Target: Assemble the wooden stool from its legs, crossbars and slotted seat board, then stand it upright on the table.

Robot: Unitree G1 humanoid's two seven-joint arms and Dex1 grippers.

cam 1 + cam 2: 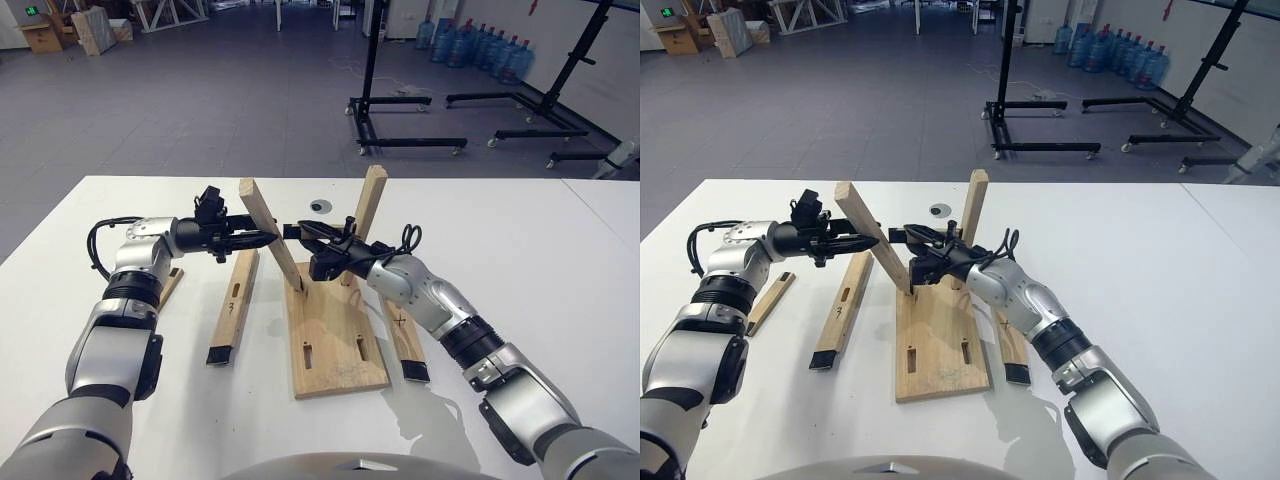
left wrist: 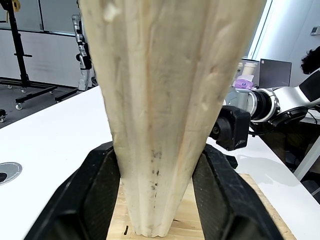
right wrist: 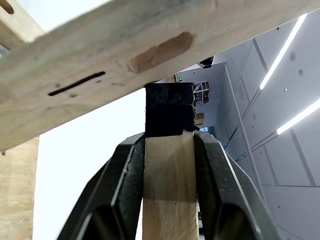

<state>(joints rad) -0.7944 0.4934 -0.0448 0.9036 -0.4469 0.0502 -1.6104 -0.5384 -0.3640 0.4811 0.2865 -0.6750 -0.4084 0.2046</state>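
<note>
Seat board (image 1: pixel 335 350) lies flat on the table (image 1: pixel 520 250), slots showing on its upper face, so it serves as the base to build on. Two legs stand at its far end, leaning apart in a V: the tilted leg (image 1: pixel 258 205) on my left, the second leg (image 1: pixel 370 200) on my right. My left gripper (image 1: pixel 262 238) is clamped round the tilted leg partway up, with its fingers (image 2: pixel 95 195) pressed to both flanks and no gap. I judge this hold is for steadying, since the leg looks loose in its seat and would tip under a sideways push. My right gripper (image 1: pixel 300 232) sits between the two legs. Its fingers (image 3: pixel 127 180) are closed tight on a crossbar (image 3: pixel 169 190) that lies along them, with its dark end just short of the tilted leg's face near a thin slot. That end has not entered any hole. The lengthwise grip makes sense, as the bar can be pushed straight in. Unused parts: left loose leg (image 1: pixel 232 305) flat on the table beside the board, right loose leg (image 1: pixel 405 340) close along the board's other edge, and a short piece (image 1: pixel 170 285) under my left forearm. Stool is well short of done.
</note>
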